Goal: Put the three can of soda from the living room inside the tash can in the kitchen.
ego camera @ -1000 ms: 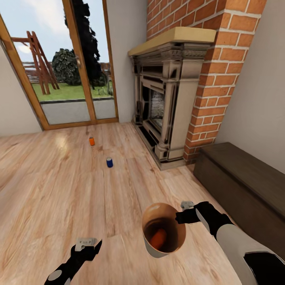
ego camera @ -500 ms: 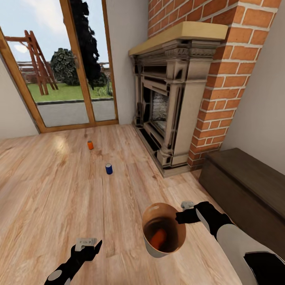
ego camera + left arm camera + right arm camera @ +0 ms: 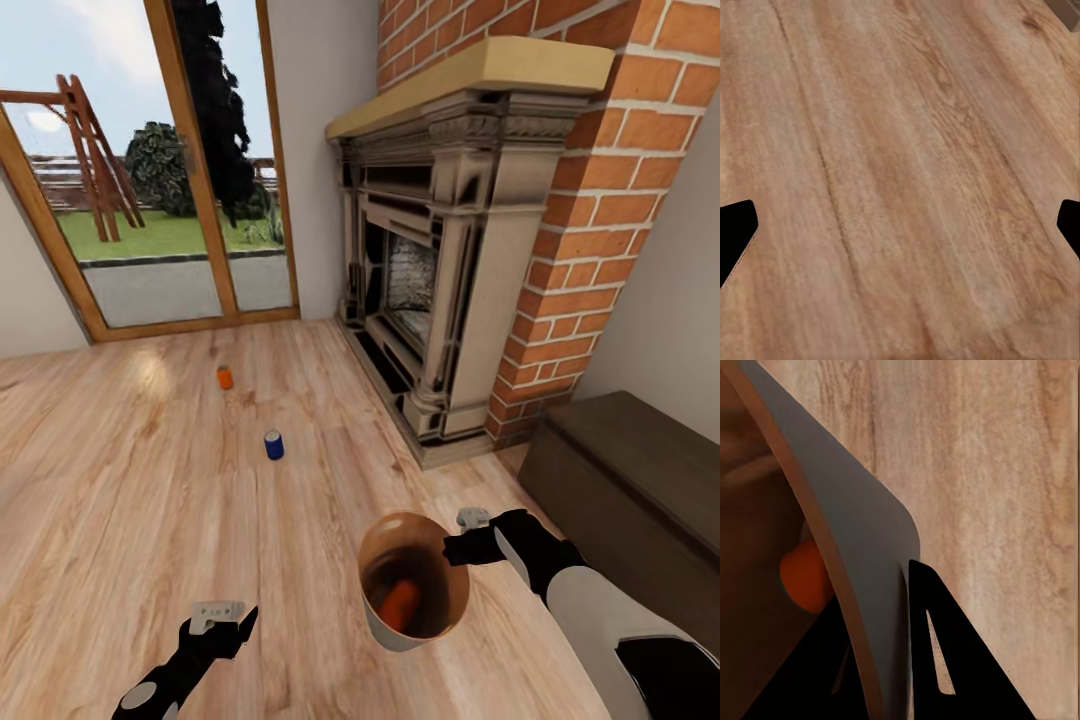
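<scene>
In the head view my right gripper (image 3: 452,547) is shut on the rim of the tash can (image 3: 385,625), held above the wood floor. One orange can of soda (image 3: 400,604) lies inside it. The right wrist view has the bin's wall (image 3: 862,555) pinched between my fingers (image 3: 945,660), with that orange can (image 3: 806,577) inside. A dark blue can (image 3: 274,444) stands on the floor ahead, and a second orange can (image 3: 225,377) stands farther off toward the glass door. My left gripper (image 3: 222,613) hangs open and empty low at the left, over bare floor (image 3: 900,187).
This is the living room. An ornate fireplace (image 3: 430,280) and red brick chimney (image 3: 610,190) stand ahead on the right. A dark wooden chest (image 3: 630,480) lines the right wall. A glass door (image 3: 150,200) to a garden is at the back left.
The whole view has shifted: the camera moved forward, so the fireplace looms larger and both floor cans sit lower in the picture. Both arms and the held bin keep their pose.
</scene>
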Tool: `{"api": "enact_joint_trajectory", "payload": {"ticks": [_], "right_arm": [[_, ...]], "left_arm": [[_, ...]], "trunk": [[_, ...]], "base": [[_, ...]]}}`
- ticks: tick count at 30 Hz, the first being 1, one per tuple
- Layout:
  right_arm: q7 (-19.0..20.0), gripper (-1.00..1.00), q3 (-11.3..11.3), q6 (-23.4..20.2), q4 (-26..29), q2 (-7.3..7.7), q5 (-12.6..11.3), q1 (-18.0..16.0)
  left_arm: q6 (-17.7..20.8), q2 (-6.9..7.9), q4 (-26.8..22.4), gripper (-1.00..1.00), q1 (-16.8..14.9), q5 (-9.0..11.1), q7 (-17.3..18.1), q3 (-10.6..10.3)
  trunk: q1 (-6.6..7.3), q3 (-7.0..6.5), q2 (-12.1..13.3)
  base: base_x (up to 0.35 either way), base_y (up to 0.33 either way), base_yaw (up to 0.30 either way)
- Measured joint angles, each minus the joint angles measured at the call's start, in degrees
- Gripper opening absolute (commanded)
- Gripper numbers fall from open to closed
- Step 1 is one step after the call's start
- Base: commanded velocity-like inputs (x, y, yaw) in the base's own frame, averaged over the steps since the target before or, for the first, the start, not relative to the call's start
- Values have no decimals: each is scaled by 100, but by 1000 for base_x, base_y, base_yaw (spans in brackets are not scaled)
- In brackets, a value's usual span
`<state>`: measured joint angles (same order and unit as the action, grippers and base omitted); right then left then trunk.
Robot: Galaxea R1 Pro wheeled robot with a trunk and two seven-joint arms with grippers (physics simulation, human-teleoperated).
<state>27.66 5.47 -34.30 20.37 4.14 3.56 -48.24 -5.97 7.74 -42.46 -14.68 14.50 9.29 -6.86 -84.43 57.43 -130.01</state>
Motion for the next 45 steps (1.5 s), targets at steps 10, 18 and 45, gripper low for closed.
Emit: {"api": "enact_joint_trajectory", "payload": {"ticks": [10, 18, 45], "right_arm": [[-7, -100, 9, 0, 0, -8, 2, 2], [-1, -100, 5, -9, 0, -14, -3, 2], [0, -100, -8, -23, 0, -17, -10, 1]], "left_arm": [[2, 0, 0, 100, 0, 0, 2, 0], [8, 0, 0, 100, 0, 0, 3, 0], [10, 0, 0, 100, 0, 0, 3, 0]], "trunk": [[0, 0, 0], [0, -1, 0], [0, -111, 0]], "base": [[324, 6, 0], [324, 84, -12], [312, 174, -213]]}}
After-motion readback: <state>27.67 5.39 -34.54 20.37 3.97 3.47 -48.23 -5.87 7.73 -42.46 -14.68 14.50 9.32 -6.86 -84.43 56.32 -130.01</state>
